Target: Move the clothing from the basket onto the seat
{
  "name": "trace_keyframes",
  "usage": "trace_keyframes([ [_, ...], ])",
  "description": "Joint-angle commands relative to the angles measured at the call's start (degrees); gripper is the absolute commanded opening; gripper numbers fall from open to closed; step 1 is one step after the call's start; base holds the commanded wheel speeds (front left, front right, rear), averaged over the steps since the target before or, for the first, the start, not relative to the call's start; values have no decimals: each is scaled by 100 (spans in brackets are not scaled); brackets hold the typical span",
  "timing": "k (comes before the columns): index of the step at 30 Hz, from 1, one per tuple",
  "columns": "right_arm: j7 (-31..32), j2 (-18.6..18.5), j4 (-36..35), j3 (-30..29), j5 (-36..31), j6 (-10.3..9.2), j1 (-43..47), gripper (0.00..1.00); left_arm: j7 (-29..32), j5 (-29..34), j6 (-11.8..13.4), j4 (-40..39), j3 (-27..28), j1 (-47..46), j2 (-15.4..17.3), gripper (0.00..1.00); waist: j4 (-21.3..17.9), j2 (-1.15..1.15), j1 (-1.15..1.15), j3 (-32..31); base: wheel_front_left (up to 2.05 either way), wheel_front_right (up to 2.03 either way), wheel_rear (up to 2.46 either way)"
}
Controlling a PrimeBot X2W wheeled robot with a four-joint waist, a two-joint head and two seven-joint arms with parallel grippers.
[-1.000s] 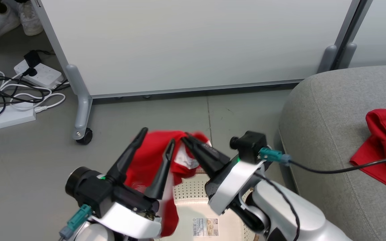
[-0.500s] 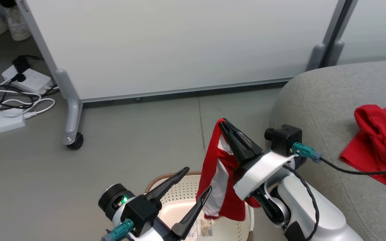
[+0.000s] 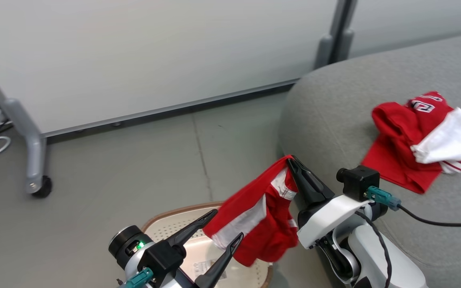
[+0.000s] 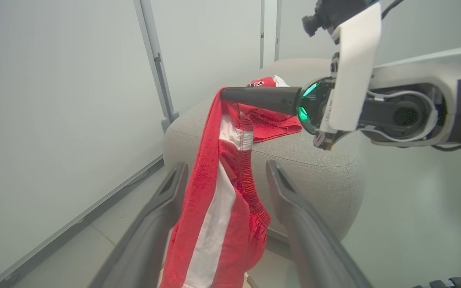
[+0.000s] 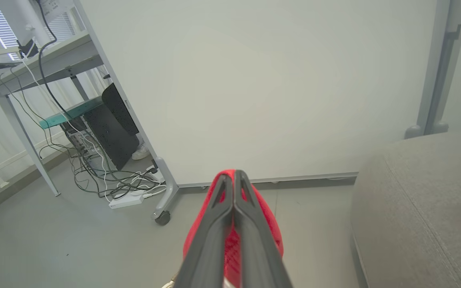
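right gripper sits at centre of the head view, fingers pressed together and clamped on the top edge of a red jersey with a white stripe. the jersey hangs down and to the left from the tips, bunched, its lower end over the basket at bottom centre. basket has a cream perforated wall and brown rim, and a label on its bottom is partly seen. left gripper is at the bottom edge, fingers spread wide, gripping nothing. in the left wrist view the jersey hangs between its two fingers; cannot tell if it touches them. grey seat takes the right side. the other jersey, red with a white panel and dark lettering, lies crumpled on the seat at upper right, well apart from the held one. grey floor is at centre left, white partition across the top, its caster at the left.
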Motion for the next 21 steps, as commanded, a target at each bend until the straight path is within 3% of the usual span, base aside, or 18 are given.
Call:
trace_keyframes([
  [1, -34, -28, -30, -15, -47, 10, 44, 0, -8, 16, 15, -23, 6, -52, 30, 100, -235, 0, 0, 113, 0, 0, 0],
  [13, -33, -26, -380, -349, -321, 10, 126, 0, 101, 38, 35, -257, -30, -198, 305, 100, -1600, 0, 0, 541, 0, 0, 0],
  [21, -34, -25, -749, -747, -524, 10, -260, 0, 210, 86, 58, -548, 6, -386, 491, 100, -2114, 0, 0, 854, 0, 0, 0],
])
